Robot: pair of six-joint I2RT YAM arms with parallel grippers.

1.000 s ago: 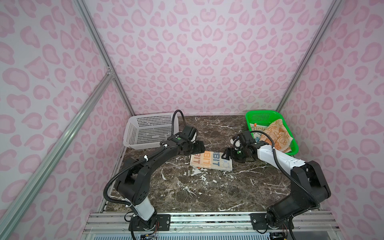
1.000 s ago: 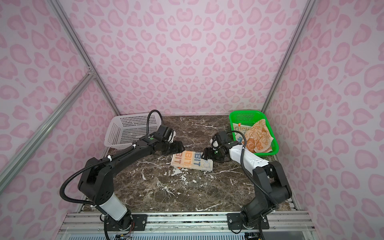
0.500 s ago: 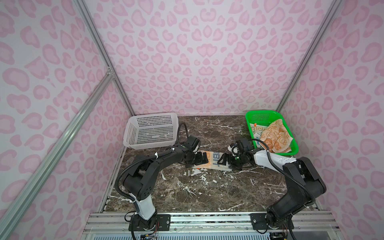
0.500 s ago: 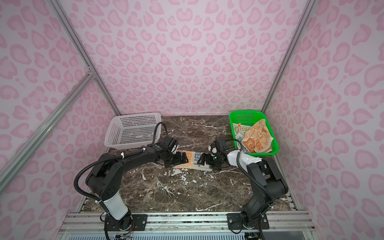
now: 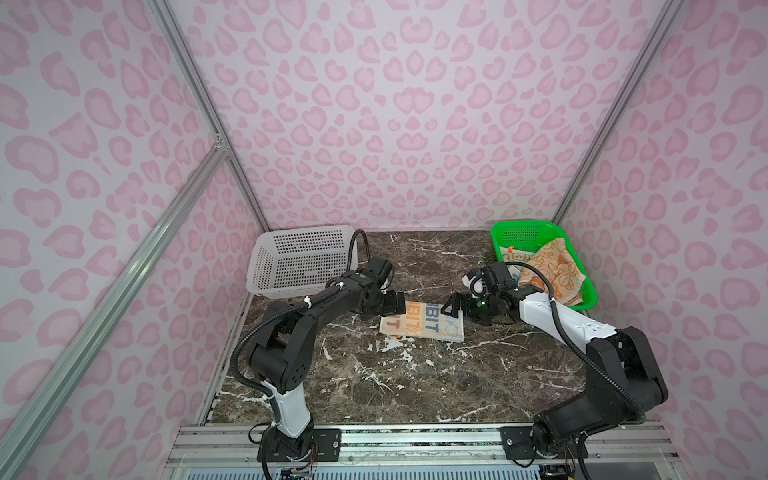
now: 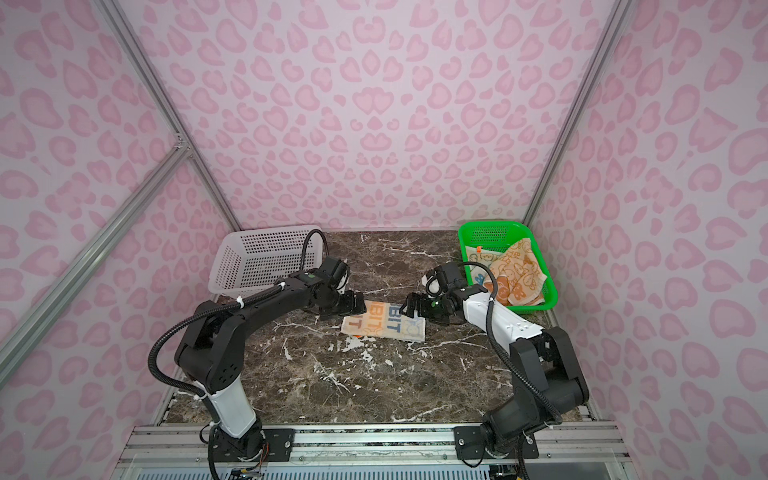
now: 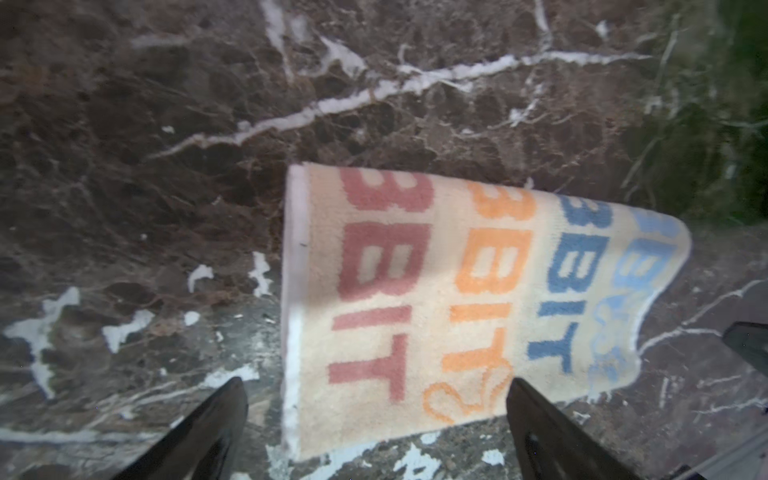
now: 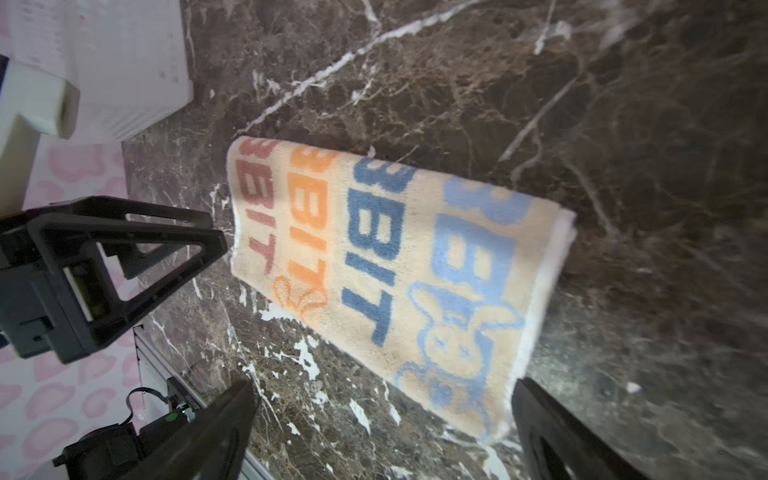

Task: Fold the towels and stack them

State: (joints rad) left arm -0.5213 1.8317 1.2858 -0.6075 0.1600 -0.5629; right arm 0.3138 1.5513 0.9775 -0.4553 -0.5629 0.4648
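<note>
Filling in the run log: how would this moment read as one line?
left hand: open, empty | right hand: open, empty | cream towel: folded, flat on table | other towels: in green basket

White basket [image 5: 299,262] back left — green basket [image 5: 519,237] back right, marble tabletop [image 5: 395,382].

Towels: three.
- one cream terry towel with orange and blue "RABBIT" letters [image 5: 422,326], folded, centre of frame
- one orange terry towel with cream bunnies [image 5: 555,274], right of frame
- one pale bunny-print towel [image 5: 513,258], mostly hidden, beside orange one

Perforated plastic baskets: two.
- white basket [image 5: 299,262], left of centre
- green basket [image 5: 521,237], right

Brown marble tabletop [image 5: 374,382]: one.

Robot arms: two. Black parallel grippers: two, left gripper [image 5: 400,303] and right gripper [image 5: 451,306].
</note>
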